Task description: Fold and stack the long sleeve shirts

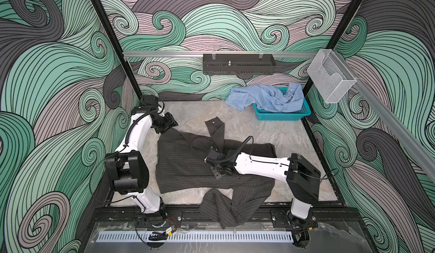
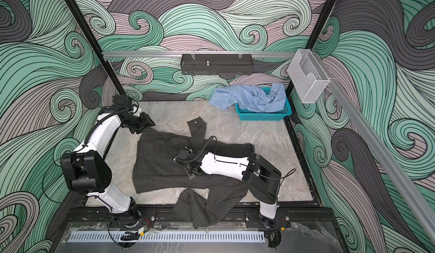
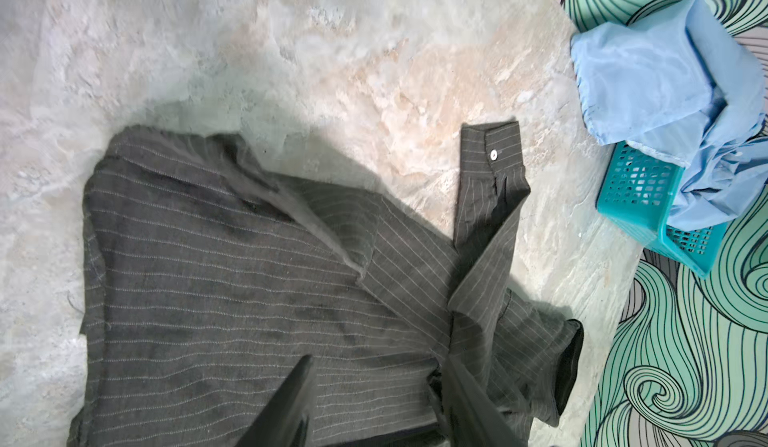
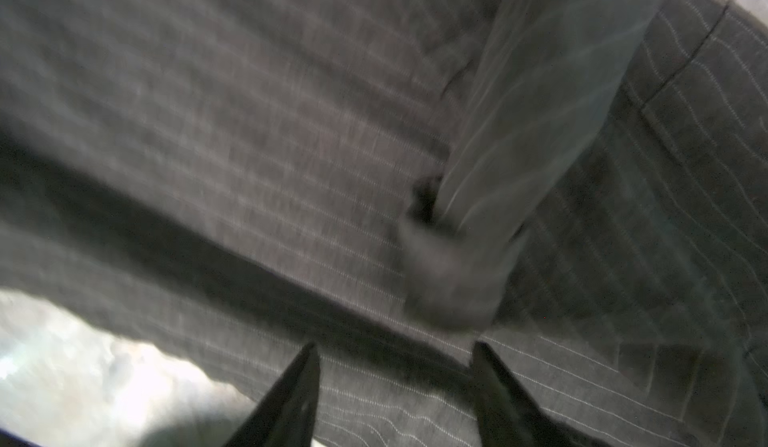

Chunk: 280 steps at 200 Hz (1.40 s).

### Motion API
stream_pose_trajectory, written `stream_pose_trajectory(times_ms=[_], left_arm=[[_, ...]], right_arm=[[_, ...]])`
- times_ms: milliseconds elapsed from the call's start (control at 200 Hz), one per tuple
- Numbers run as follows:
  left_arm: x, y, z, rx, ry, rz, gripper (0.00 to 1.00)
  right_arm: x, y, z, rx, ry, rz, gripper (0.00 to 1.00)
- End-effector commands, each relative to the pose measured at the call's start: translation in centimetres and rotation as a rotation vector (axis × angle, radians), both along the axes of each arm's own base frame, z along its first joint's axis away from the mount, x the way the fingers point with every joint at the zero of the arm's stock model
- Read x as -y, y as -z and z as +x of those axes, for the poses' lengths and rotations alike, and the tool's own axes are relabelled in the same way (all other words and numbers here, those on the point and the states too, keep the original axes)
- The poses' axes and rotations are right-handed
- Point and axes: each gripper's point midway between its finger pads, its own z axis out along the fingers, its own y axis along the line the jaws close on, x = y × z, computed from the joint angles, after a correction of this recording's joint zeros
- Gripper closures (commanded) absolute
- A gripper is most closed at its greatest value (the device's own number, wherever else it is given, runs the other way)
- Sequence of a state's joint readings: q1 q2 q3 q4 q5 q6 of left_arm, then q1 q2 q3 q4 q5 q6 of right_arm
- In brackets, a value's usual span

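While left fingers (image 3: 286,407) and right fingers (image 4: 291,399) gape empty, the grey shirt (image 1: 183,160) overhangs the table's (image 1: 294,131) near edge.

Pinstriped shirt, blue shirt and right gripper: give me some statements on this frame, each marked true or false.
1. The pinstriped shirt lies spread on the table. True.
2. The light blue shirt lies folded flat on the table. False: it sits bunched in the teal basket, with part draped over the rim.
3. The right gripper is clamped on cloth. False: its jaws stand apart over the pinstriped shirt, with nothing between them.
4. One sleeve of the pinstriped shirt lies past the table's near edge. True.
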<state>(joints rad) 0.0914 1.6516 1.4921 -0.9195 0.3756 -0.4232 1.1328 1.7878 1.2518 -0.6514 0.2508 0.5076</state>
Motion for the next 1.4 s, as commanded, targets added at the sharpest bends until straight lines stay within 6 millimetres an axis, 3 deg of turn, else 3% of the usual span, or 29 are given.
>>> stream_pose_trajectory(times_ms=[0,90,240,525,836,1021,1086,1176,1256,1316,1396], left_arm=[[0.1,-0.8,-0.6,0.02,-0.005,-0.003,0.48],[0.4,-0.1,-0.9,0.003,-0.004,-0.003,0.48],[1.0,1.1,-0.6,-0.019,-0.008,-0.016,0.48],[1.1,1.8,0.0,-0.031,-0.003,-0.016,0.48],[1.1,1.4,0.0,-0.022,0.023,-0.008,0.48],[1.3,1.5,0.3,-0.019,0.033,-0.021,0.48],[1.4,1.4,0.4,-0.016,0.037,-0.026,0.48],[1.5,1.4,0.5,-0.014,0.043,-0.028,0.48],[1.6,1.3,0.5,-0.011,0.051,-0.029,0.48],[1.6,1.3,0.5,-0.011,0.053,-0.029,0.48],[1.7,1.1,0.5,-0.006,0.055,-0.036,0.48]], right_arm=[[1.8,-5.9,2.2,0.115,0.095,0.105,0.28],[3.9,-7.5,4.3,0.13,0.152,0.133,0.25],[6.0,-7.7,9.2,0.102,0.233,0.146,0.25],[2.4,-5.0,16.4,-0.017,0.22,0.153,0.23],[1.6,0.6,25.5,-0.067,0.324,0.166,0.23],[0.9,3.5,28.7,-0.117,0.37,0.184,0.26],[0.4,3.7,29.2,-0.126,0.367,0.211,0.36],[0.2,2.7,29.8,-0.12,0.367,0.248,0.66],[0.2,0.1,30.0,-0.087,0.347,0.272,1.0],[0.7,-2.8,29.7,-0.036,0.327,0.266,1.0],[1.7,-9.2,29.4,0.095,0.291,0.268,1.0]])
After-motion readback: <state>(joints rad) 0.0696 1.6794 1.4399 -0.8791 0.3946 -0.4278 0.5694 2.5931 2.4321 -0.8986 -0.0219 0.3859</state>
